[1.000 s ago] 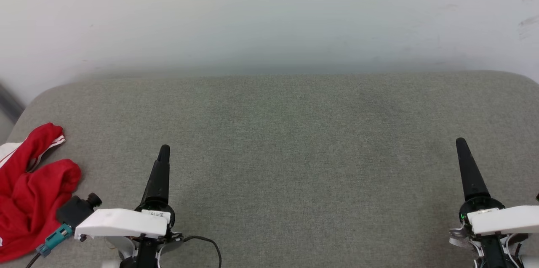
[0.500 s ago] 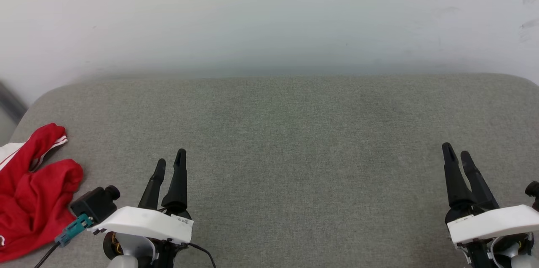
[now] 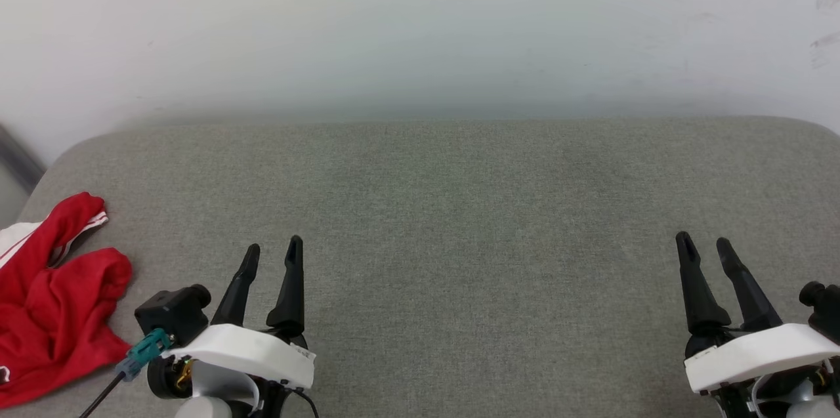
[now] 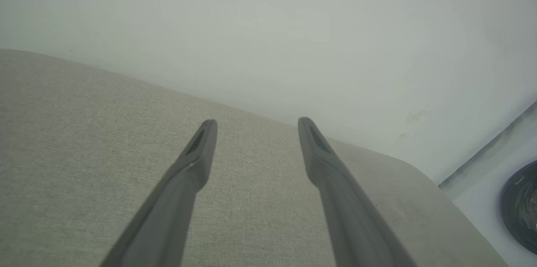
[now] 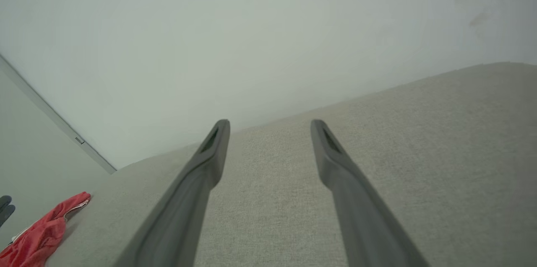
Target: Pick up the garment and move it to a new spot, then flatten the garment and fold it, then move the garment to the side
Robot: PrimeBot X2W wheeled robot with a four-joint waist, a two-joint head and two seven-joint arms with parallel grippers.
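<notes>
Jaws both parted, empty, grey fabric surface [image 3: 459, 208], red garment [image 3: 52, 300] at its left edge, white wall [image 3: 420, 24]

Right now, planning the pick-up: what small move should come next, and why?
Probably swing the left claw leftward toward the crumpled red jersey: that claw is open and empty, and the jersey lies at the left edge of the grey cushion, nearest it.
</notes>
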